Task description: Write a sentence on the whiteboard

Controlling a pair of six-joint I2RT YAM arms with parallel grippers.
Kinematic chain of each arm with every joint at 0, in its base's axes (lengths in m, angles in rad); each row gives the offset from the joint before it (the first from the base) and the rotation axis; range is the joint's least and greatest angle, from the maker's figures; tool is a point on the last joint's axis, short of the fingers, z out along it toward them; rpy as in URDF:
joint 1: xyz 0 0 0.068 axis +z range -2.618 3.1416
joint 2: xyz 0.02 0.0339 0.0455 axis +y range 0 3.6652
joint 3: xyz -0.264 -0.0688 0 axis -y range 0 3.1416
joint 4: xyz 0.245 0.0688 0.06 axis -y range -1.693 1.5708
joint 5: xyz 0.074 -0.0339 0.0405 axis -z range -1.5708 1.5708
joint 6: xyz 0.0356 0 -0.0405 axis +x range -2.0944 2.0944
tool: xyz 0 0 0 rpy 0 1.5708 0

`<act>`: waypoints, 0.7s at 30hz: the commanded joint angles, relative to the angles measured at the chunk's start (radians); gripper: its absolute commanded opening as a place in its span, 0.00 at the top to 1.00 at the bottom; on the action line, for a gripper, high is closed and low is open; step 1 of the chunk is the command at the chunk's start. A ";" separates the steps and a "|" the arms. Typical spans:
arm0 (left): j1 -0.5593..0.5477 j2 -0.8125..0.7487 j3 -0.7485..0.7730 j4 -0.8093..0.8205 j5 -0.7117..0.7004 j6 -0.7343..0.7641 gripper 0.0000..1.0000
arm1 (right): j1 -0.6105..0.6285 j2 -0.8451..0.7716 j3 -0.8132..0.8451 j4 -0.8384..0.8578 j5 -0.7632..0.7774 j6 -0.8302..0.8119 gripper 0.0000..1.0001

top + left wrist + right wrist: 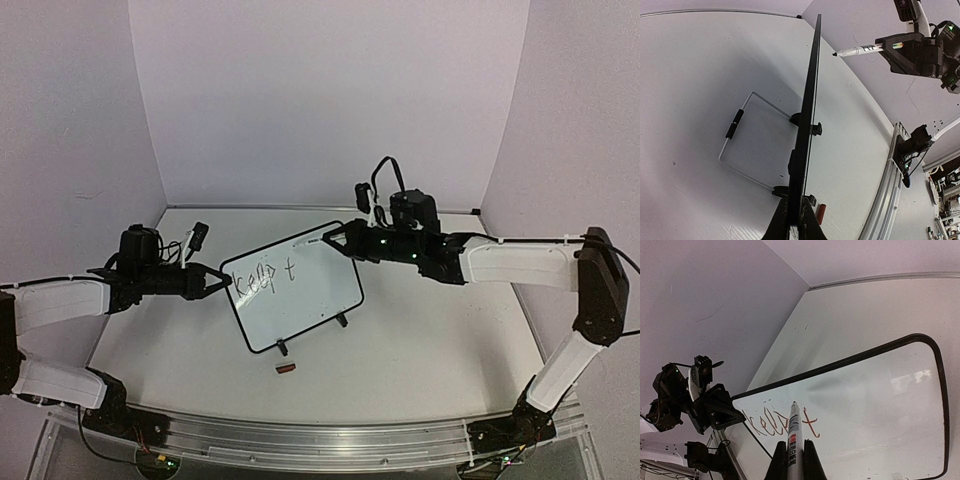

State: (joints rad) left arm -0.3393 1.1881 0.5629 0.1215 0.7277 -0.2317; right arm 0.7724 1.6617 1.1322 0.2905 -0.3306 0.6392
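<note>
The whiteboard (300, 300) stands tilted on its two feet at the table's middle. It shows edge-on in the left wrist view (807, 110). The sentence (262, 272) reads "keep t" in reddish marker strokes at the board's upper left, and also shows in the right wrist view (775, 421). My left gripper (222, 282) is shut on the board's left edge (795, 220). My right gripper (335, 240) is shut on a white marker (794, 432). The marker's tip (835, 53) hangs a little off the board face near the "t".
A small red marker cap (286, 369) lies on the table in front of the board, also in the left wrist view (820, 214). A wire stand (740, 145) props the board from behind. Walls close the table at the back and sides.
</note>
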 commanded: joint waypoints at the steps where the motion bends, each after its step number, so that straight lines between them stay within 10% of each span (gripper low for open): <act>1: 0.007 -0.009 0.031 -0.027 -0.079 0.049 1.00 | -0.010 0.032 0.041 0.020 0.004 -0.008 1.00; 21: 0.008 -0.008 0.030 -0.024 -0.079 0.051 1.00 | -0.017 0.041 -0.031 0.018 -0.039 0.031 1.00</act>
State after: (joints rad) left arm -0.3393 1.1885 0.5629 0.1211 0.7265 -0.2317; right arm 0.7578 1.7130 1.1286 0.2917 -0.3589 0.6553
